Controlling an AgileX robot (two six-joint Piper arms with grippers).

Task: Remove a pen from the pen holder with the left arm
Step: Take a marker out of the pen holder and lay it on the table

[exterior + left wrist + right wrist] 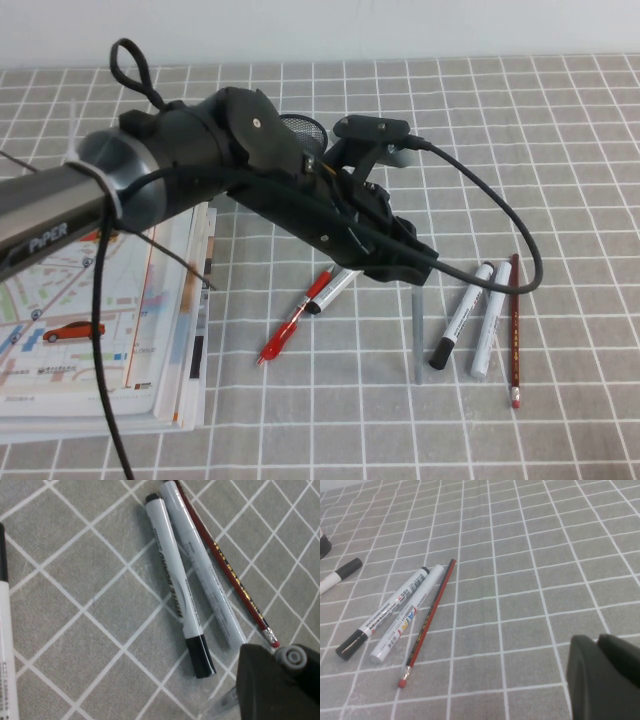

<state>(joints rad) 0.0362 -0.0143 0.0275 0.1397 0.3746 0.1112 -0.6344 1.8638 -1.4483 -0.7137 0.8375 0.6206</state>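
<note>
left hand (414, 282) sits just past counter centre toward 4 o'clock, pinching the upper end of a grey pen (416, 340). the pen points tip-down toward 6 o'clock; its tip appears to meet the counter (580, 120), though the overhead angle leaves this uncertain. the pen holder (305, 128), a dark mesh cup, stands at 12 o'clock behind the arm, well apart from the pen.

step in hand: extraction looks complete; set-down remains.

a black-capped marker (460, 318), a white marker (486, 322) and a pencil (515, 330) lie near the pen at 3 o'clock; a red pen (288, 334) lies at 9 o'clock.

next move, by judgement: lay the pen flat in the gap, then spread the hand.

right hand (605, 677) shows only in its own wrist view, well away from the pencil; its state cannot be told.
</note>
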